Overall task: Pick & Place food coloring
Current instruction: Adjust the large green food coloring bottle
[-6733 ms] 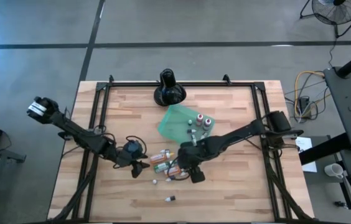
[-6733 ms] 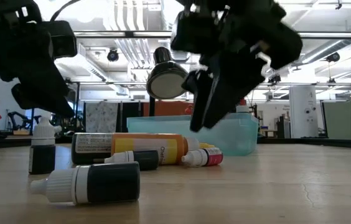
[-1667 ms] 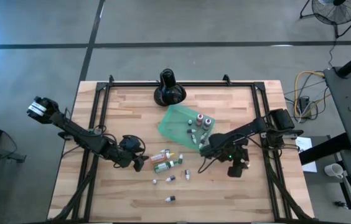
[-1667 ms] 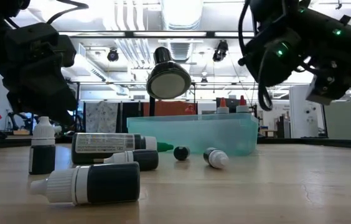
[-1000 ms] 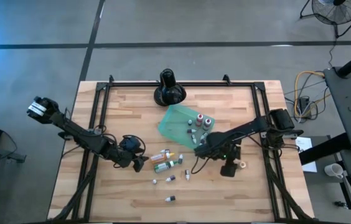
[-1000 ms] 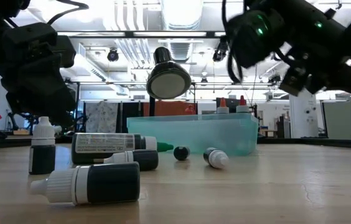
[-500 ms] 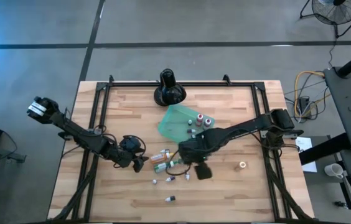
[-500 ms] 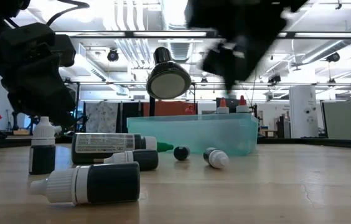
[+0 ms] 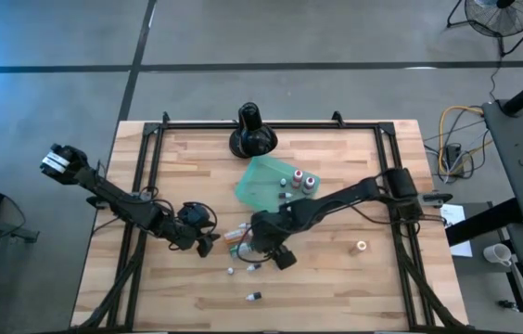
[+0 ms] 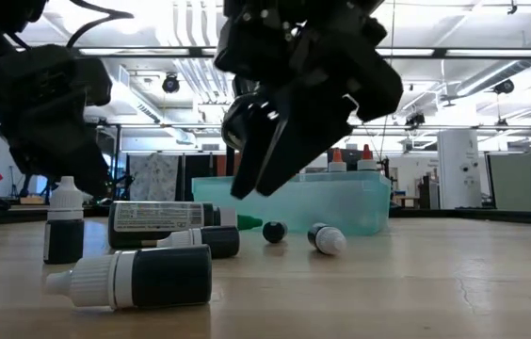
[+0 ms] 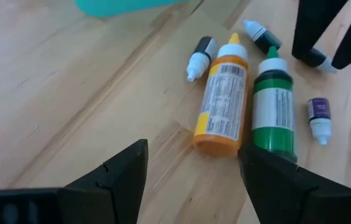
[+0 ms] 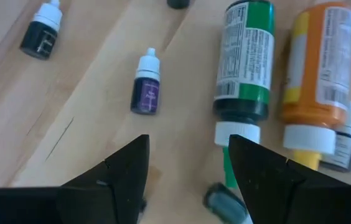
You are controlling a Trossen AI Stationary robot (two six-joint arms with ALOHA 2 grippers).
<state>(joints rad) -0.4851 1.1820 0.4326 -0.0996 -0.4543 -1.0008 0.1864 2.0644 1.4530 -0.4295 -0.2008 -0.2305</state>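
The food coloring bottles lie on their sides in a loose cluster near the table's middle. They include a large orange bottle [image 11: 222,102], a large green one [image 11: 274,102], a small purple one [image 12: 145,90] and a small black one [image 12: 42,31]. A few more stand in the teal tray [image 9: 257,186]. My right gripper [image 12: 188,146] hangs open just above the cluster, slanting down, with a small dark bottle [image 12: 225,202] below its fingers. It touches nothing. My left gripper [image 11: 193,149] waits open to the left of the cluster [image 9: 208,245].
A black round-based stand [image 9: 252,130] sits at the table's far edge, behind the tray. Small bottles [image 9: 254,297] lie toward the near edge. An orange bottle stands on the wood at the right. Bare wood lies right of the cluster.
My right gripper has swept from the right part of the table toward its left, coming over the bottle cluster. It has rolled and tipped from nearly level to slanting down. The bottles have stayed where they were.
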